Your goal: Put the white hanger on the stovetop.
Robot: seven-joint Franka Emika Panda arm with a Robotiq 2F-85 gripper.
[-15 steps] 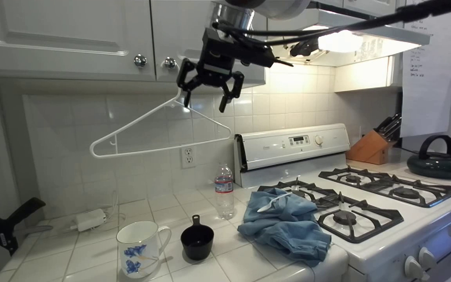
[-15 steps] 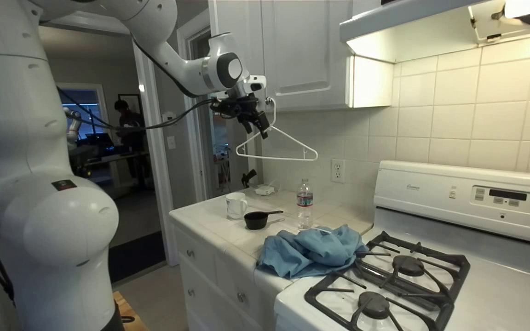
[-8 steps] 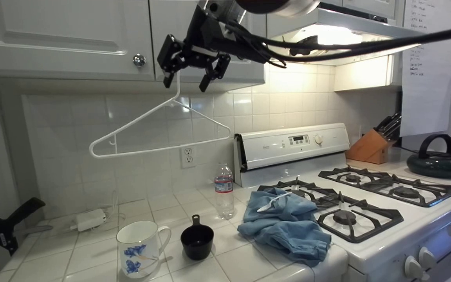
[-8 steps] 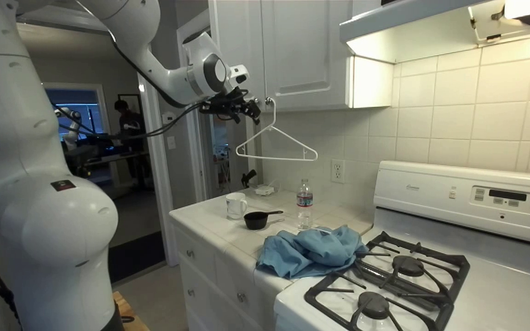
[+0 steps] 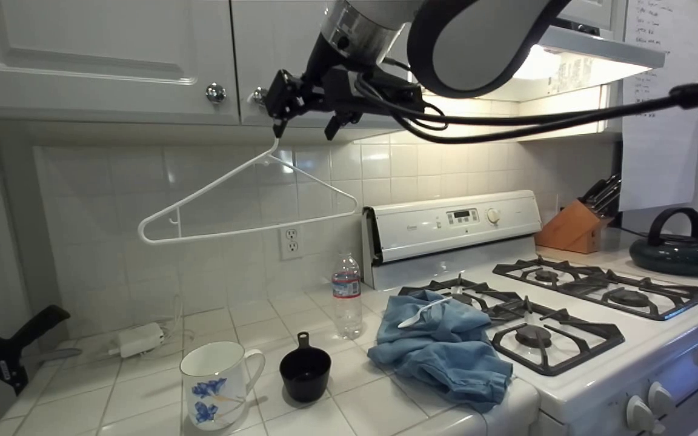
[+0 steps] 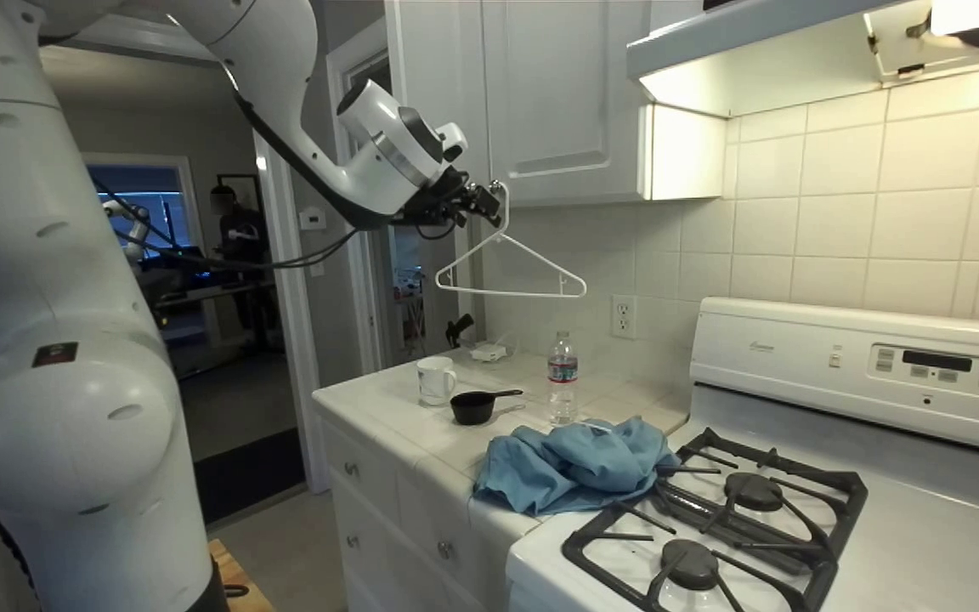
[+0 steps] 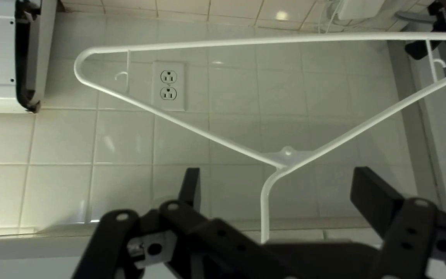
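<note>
White, triangular, plastic-looking clothes hanger: upright, apparently hung by its hook on a round chrome knob of the white cabinet, well above the white tiled countertop, toward its back edge.
Heft and stiffness: probably very light and fairly stiff, with slight give along the bottom bar; unlikely to break.
Surface: smooth and somewhat slippery, I judge; a weak pinch could let it pivot or swing.
Where to pinch: the straight stem just under the hook, then lift so the hook clears the knob.
Black two-fingered metal gripper: fingers spread, grasping nothing; the wrist view shows the stem between them, space on either side. Whether the fingertips reach past it, I cannot tell.
White jointed robot arm: extended from beyond the countertop's front edge, forearm slanting down, wrist bent so the gripper aims toward the back edge, roughly level.
White, black-grated gas stovetop: well apart from the hanger, adjoining the countertop's side edge; a crumpled blue cloth lies across that edge.
</note>
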